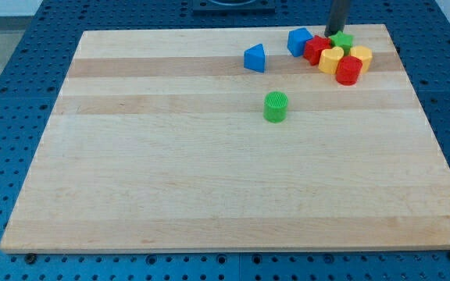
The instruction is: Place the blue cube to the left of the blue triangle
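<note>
Blue cube sits at the surface's top, right of the blue triangle, so placement is undone. Rod tip stands just right; no fingers exist.

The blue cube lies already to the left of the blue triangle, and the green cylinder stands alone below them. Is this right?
Not quite. The camera view shows the blue cube to the right of the blue triangle, not the left. The green cylinder does stand alone below them.

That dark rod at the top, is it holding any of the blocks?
Nothing is held. My tip has no claw; it only pushes. It stands at the cluster's top edge, between the blue cube and a green block.
</note>
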Robot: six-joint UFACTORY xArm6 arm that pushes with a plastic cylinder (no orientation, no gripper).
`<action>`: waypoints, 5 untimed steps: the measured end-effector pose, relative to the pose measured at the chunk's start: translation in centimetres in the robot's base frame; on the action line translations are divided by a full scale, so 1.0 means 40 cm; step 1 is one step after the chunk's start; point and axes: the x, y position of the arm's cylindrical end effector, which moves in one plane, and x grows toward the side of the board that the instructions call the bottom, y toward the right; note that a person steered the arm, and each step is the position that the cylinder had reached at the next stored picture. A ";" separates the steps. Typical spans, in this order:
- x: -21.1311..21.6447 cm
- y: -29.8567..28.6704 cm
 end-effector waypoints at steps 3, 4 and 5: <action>0.064 -0.084; 0.064 -0.116; 0.064 -0.153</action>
